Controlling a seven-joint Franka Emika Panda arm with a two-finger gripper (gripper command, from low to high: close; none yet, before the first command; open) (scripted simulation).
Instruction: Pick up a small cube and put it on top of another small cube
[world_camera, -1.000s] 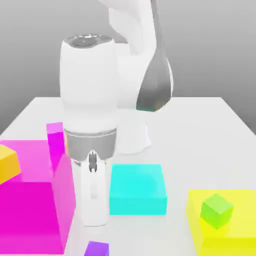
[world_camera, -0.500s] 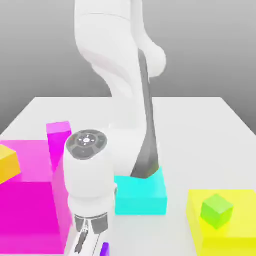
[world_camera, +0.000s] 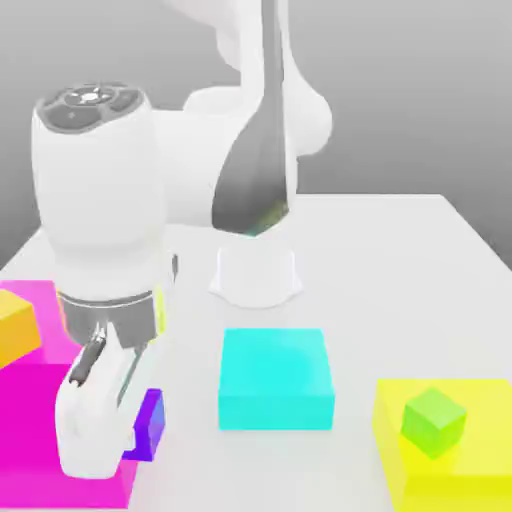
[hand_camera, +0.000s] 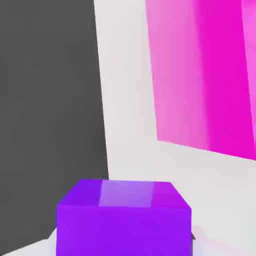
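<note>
**Desk:** What does the exterior view give us right now?

**Photographer:** The white arm has swung toward the exterior view's left and lifted. Its hand (world_camera: 110, 440) is clamped shut on the small violet cube (world_camera: 148, 425), which hangs clear of the table (world_camera: 400, 260), in front of the big magenta block (world_camera: 30, 400).

**Desk:** And a second ago?

**Photographer:** Then the cube sat on the table at the bottom edge of the frame, with the hand above it. Half a second ago the hand had dropped low over it. Now the cube has risen with the hand and moved left.

**Desk:** The hand view?

**Photographer:** The violet cube (hand_camera: 124, 215) sits close to the lens, its top face lit, with the magenta block (hand_camera: 200, 75) and a strip of white table (hand_camera: 125, 100) beyond.

**Desk:** Anything else shifted?

**Photographer:** No. The cyan block (world_camera: 276, 378) stays mid-table, the small green cube (world_camera: 433, 421) still rests on the yellow block (world_camera: 480, 450), and the orange cube (world_camera: 15, 325) remains on the magenta block.
</note>
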